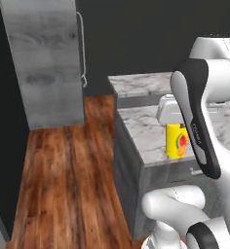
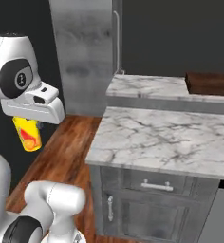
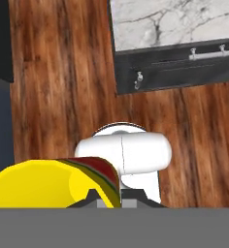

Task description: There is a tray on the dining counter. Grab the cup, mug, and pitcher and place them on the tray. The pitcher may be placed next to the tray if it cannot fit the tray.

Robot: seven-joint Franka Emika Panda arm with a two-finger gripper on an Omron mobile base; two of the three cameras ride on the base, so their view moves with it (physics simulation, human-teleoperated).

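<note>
Yellow cup (image 2: pixel 28 134) — aloft over open floor (image 2: pixel 66 142)

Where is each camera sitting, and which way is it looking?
Left base view: behind the arm on its left, looking forward and down at the marble worktop and wooden floor; the white arm fills its right side.
Right base view: behind on the right, facing the worktop, the dining counter and tray; the arm rises at left.
Hand view: on the hand, looking down at the floor; the held yellow cup sits at its bottom.
All three share the cup, shut in the gripper, and the worktop.
</note>
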